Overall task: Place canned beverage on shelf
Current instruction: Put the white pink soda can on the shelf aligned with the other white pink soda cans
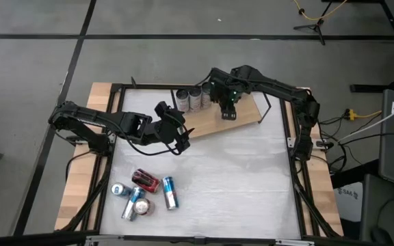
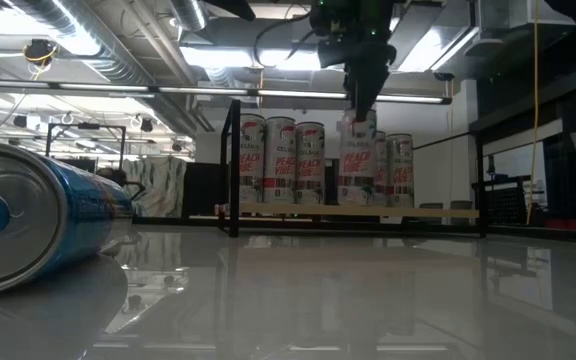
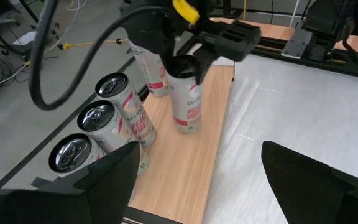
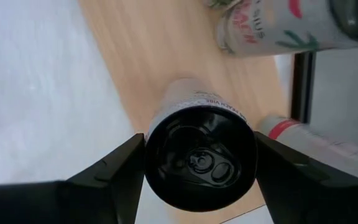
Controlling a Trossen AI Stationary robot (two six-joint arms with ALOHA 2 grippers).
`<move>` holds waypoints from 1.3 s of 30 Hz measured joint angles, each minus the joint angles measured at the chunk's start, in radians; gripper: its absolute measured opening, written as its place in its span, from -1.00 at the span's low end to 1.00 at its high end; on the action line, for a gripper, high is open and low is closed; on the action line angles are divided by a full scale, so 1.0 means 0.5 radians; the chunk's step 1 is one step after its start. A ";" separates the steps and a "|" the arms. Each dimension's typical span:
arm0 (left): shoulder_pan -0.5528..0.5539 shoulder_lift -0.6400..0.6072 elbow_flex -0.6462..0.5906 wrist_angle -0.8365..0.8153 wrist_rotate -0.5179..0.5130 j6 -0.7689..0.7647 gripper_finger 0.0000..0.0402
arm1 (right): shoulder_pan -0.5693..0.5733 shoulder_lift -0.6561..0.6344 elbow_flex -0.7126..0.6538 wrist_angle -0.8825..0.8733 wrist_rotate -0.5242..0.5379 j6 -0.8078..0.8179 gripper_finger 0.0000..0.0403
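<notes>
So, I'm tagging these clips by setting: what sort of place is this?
Probably a robotics lab or workshop, not a shop. The low view shows exposed ceiling ducts and strip lights; the high view shows a white tabletop in a black frame, loose cables on a bare floor, and a tripod.

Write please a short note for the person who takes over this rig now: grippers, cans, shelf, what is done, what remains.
Right gripper: around the top of a white can standing upright on the shelf; release not confirmed.
Left gripper: open, empty, over the table near the shelf's left end.
Done: five more white cans stand on the shelf.
Left: five cans lie in a pile at the table's front left, still to be shelved.
</notes>
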 joint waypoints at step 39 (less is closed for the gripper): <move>0.072 0.000 0.000 0.018 -0.008 0.049 0.64 | -0.338 0.003 -0.002 0.218 -0.278 -0.803 0.25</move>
